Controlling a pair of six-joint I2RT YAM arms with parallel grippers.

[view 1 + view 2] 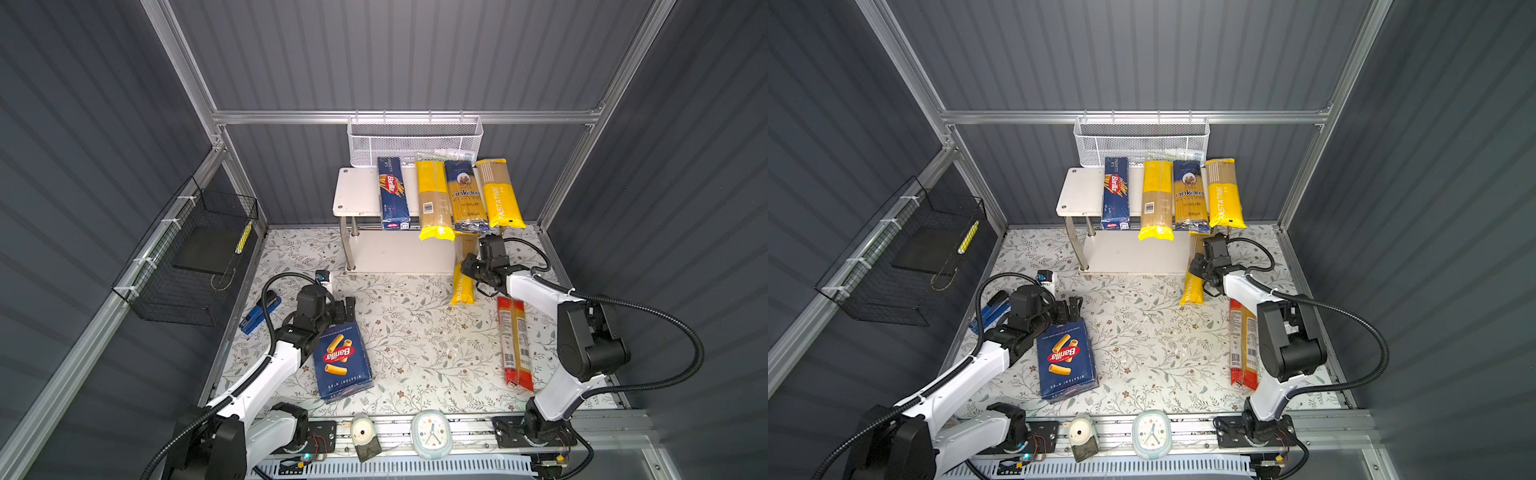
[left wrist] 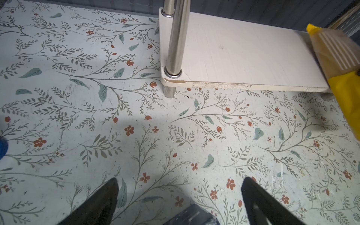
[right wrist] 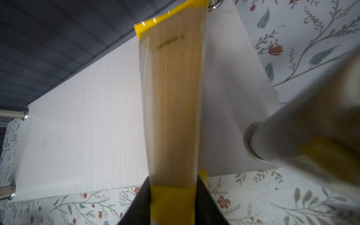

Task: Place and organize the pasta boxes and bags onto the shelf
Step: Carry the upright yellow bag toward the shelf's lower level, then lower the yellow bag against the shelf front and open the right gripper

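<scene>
Atop shelf point(image 1: 357, 191), 4 pasta packs point(image 1: 463, 195), mesh basket point(image 1: 415, 141) contents unclear

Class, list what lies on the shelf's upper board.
Four packages: a Barilla spaghetti box, a plain yellow bag, an ankara bag, a PASTATIME bag. They cover the right part of the upper board.

Left pincer point(image 2: 180, 180) low, jaws wide apart; right pincer point(image 3: 173, 178) outstretched, jaws close together.

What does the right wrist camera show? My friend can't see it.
A yellow spaghetti bag sits between the fingers of the right gripper, its far end reaching over the lower white shelf. A blurry chrome post stands close by.
</scene>
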